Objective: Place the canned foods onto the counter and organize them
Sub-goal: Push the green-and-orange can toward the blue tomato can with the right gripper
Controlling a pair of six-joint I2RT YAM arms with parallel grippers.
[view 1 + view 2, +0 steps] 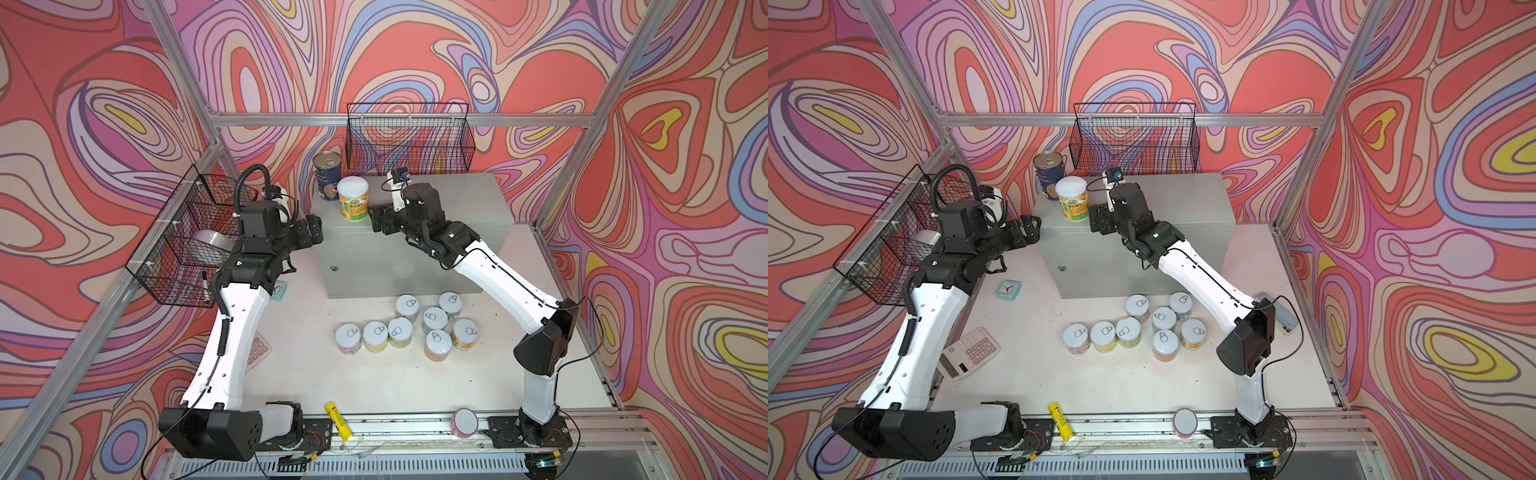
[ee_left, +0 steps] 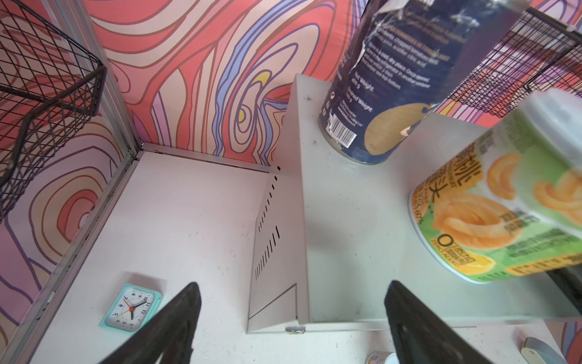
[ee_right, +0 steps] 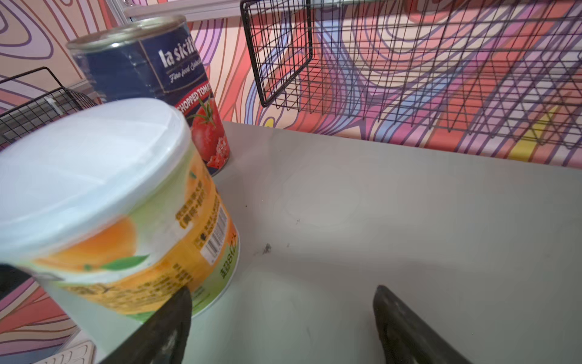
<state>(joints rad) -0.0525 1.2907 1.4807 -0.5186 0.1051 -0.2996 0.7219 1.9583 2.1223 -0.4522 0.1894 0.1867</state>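
Counter (image 1: pixel 457 199) bearing blue can (image 1: pixel 327 174), basket (image 1: pixel 166 266) holding marker (image 1: pixel 205 286)

The blue-labelled can (image 3: pixel 151 72) reads "la sicili", "Fine food" and "CHOPPED TOMAT"; the green-orange can (image 2: pixel 491 214) shows "ZERO ADDED"

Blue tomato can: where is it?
In both top views the blue tomato can stands upright on the counter, back-left corner, behind the white-lidded peach can.
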